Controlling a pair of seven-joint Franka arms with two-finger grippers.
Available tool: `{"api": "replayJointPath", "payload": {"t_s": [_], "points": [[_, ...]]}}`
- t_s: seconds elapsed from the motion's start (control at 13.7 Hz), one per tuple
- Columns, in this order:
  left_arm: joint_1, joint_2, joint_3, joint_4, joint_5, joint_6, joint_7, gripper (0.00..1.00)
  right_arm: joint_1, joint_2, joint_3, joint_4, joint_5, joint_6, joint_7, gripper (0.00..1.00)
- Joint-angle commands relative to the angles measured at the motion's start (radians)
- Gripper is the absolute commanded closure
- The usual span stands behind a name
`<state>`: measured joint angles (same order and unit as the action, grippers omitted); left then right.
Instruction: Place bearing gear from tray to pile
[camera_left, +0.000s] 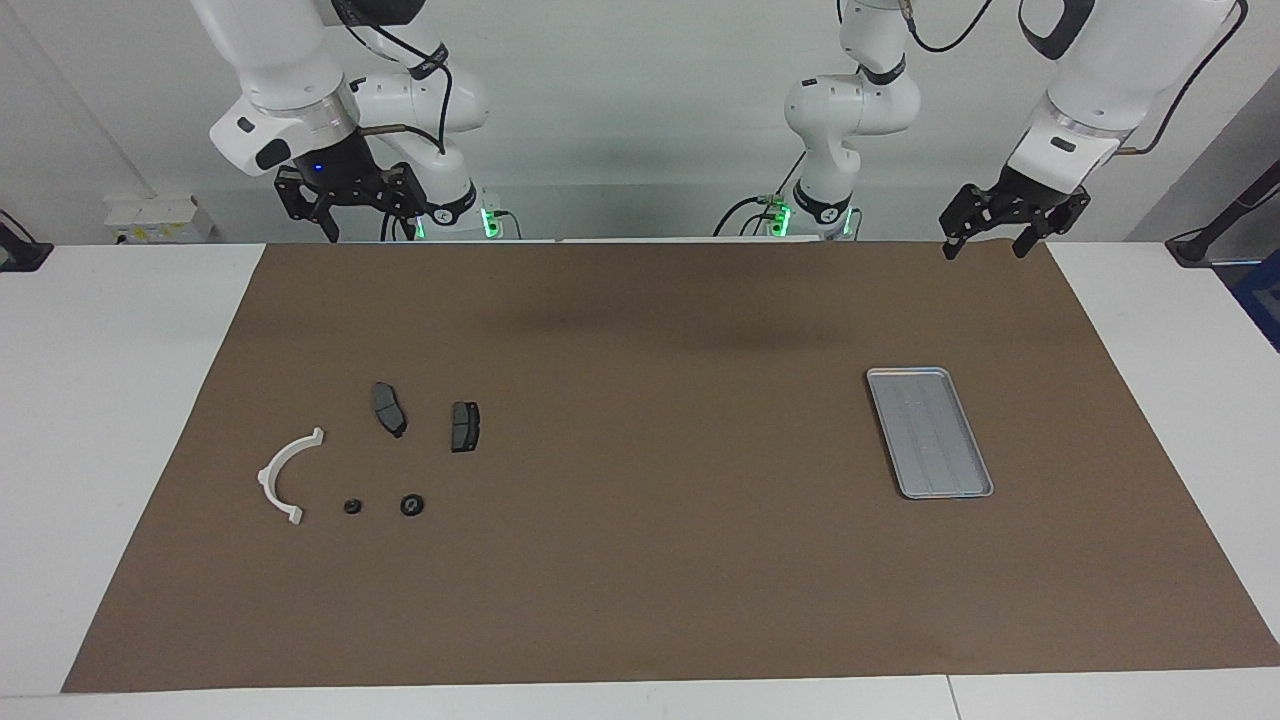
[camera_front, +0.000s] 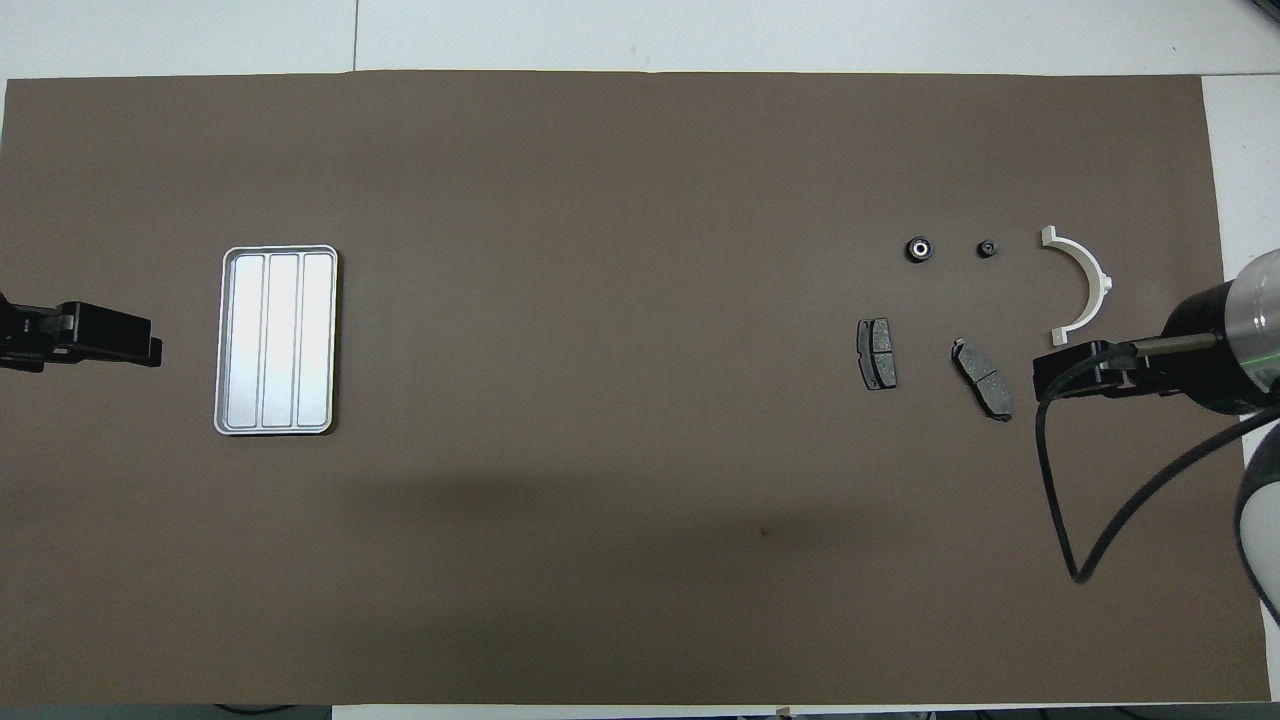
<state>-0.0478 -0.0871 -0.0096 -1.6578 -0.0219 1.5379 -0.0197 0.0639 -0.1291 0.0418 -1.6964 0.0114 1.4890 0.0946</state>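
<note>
Both hands, left (camera_left: 988, 243) and right (camera_left: 352, 212), hang released over the middle of the table's (camera_left: 640, 560) depth as I watch; tray (camera_left: 930, 432) bare, 2 gears (camera_left: 412, 505) by the pile (camera_left: 290, 475).

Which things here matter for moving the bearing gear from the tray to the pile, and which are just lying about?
Job:
tray, nothing in it
larger round black part, among the pile
white bracket

Lying about:
two brake pads
smaller round black part
brown mat

no legible text anywhere — tray (camera_left: 928, 432) plain ridged metal, brake pads (camera_left: 464, 426) unmarked, white bracket (camera_left: 283, 474) blank, small marks on the arm bases (camera_left: 826, 212) too small to read
</note>
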Motion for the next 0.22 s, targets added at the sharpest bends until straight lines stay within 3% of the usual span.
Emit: {"api": "replayJointPath", "payload": {"t_s": [0.0, 0.15], "points": [[-0.006, -0.017, 0.006, -0.017, -0.009, -0.004, 0.010, 0.00, -0.003, -0.009, 0.000, -0.003, 0.021, 0.008, -0.010, 0.00], [-0.006, -0.017, 0.006, -0.017, -0.010, -0.004, 0.010, 0.00, -0.003, -0.009, 0.000, -0.003, 0.021, 0.020, -0.012, 0.00]]}}
